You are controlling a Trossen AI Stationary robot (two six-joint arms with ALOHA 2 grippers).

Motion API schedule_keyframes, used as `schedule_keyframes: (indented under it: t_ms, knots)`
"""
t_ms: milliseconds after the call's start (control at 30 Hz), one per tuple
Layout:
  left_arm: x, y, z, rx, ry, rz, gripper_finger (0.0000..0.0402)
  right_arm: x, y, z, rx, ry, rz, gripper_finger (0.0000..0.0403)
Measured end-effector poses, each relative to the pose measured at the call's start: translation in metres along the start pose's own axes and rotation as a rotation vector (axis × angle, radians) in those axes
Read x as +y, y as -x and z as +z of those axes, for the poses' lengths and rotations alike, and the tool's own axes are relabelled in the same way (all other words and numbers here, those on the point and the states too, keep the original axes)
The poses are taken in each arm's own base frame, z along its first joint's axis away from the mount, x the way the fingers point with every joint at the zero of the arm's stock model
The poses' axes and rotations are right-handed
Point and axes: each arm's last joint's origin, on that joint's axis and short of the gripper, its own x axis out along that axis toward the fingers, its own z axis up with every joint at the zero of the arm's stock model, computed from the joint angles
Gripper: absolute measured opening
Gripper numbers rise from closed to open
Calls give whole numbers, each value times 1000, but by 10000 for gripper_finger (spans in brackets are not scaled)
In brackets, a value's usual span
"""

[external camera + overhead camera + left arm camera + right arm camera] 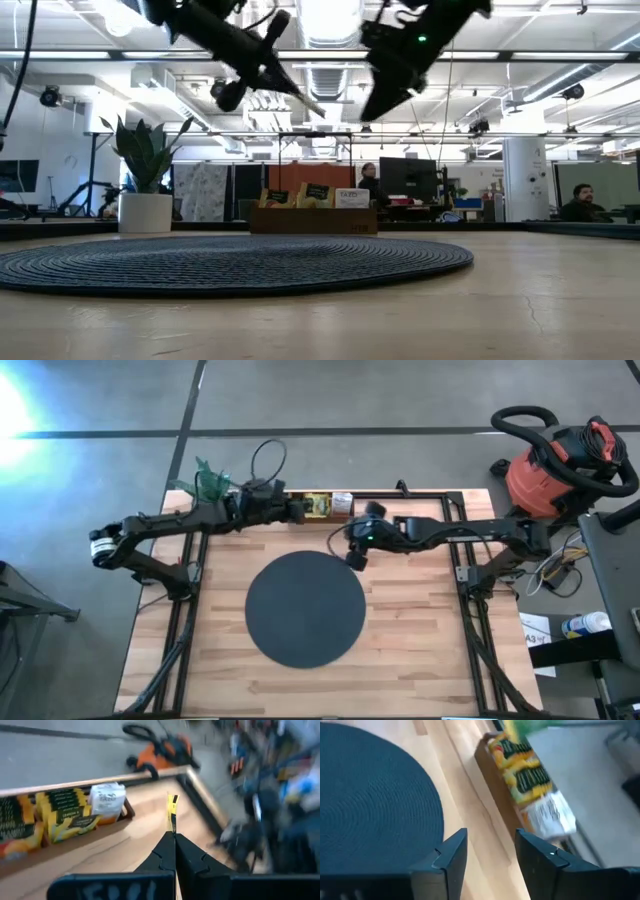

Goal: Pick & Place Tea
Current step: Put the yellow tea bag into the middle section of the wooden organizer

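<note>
My left gripper is shut on one yellow tea packet, seen edge-on, lifted above the table just near of the brown wooden tray. The tray stands at the far edge. It holds yellow and orange packets standing on edge and a white one. In the low view the left gripper hangs high over the black round mat. My right gripper is open and holds nothing. It hovers between the mat's far rim and the tray. My left gripper pinches the yellow packet's lower edge between its two fingertips. The packet sticks out beyond the tips, thin side toward the camera. It is lifted clear of tray and table.
A red shop vacuum stands off the table's far right corner. A green plant sits by the far left corner. Black frame rails run along the table's sides. People sit in the room behind. Bare wood lies around the mat.
</note>
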Motion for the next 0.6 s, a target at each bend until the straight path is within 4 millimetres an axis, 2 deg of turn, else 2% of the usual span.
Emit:
schedule_keyframes:
  t_ms: [200,333,500,600]
  knots:
    - [-17,-23,16,229,-404,80,0,-21,24,-33,-19,-159,-20,146]
    - [-23,-56,22,355,-669,136,0,-27,39,-46,-48,-219,-14,138]
    - [-23,-96,26,486,-998,168,0,-27,48,-50,-72,-253,-3,128]
    - [-14,-115,28,586,-1127,219,0,-24,51,-48,-76,-244,12,124]
